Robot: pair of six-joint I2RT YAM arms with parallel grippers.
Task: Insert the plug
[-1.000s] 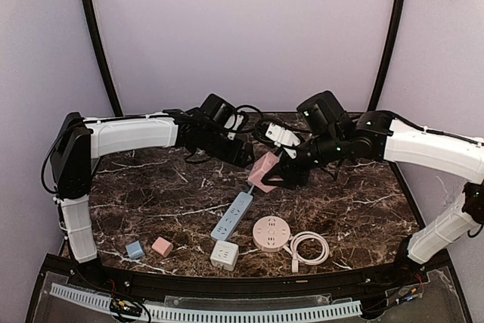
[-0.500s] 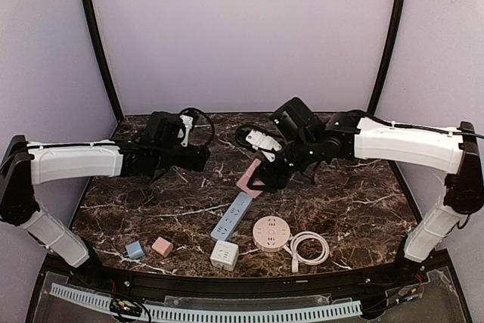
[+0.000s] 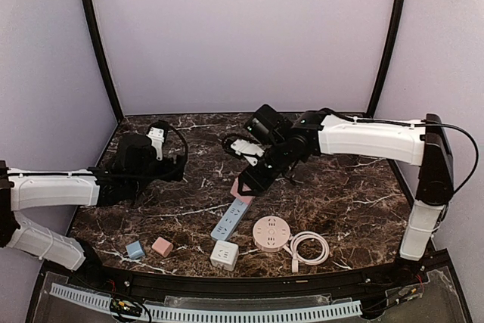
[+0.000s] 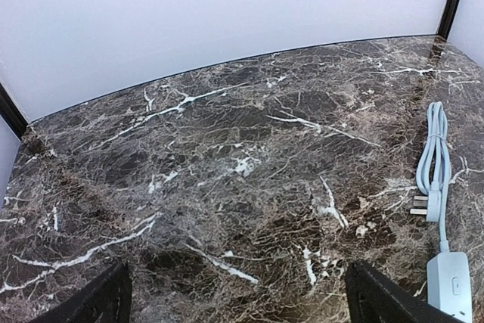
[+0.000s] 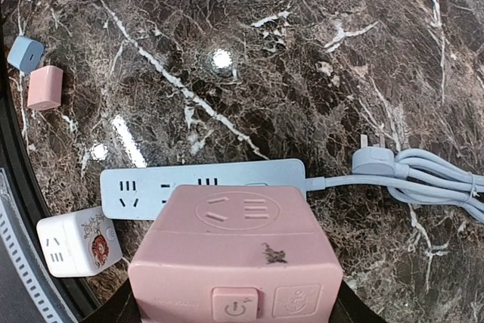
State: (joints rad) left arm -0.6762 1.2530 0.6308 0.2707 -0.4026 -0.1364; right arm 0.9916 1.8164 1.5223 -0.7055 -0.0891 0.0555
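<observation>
the right gripper [image 3: 251,178] is clamped on the pink plug block [image 5: 234,251], one finger on each side. it holds the block over the far end of the pale blue power strip [image 3: 231,222], near the middle of the table [image 3: 355,202]; whether block and strip touch, i cannot tell. the strip's cord [image 5: 431,175] lies bundled beside it. the left gripper [image 4: 240,304] hangs over the table's left side, fingers spread wide apart. a round pink socket [image 3: 271,232] and a white cube socket [image 3: 224,255] sit by the near edge.
</observation>
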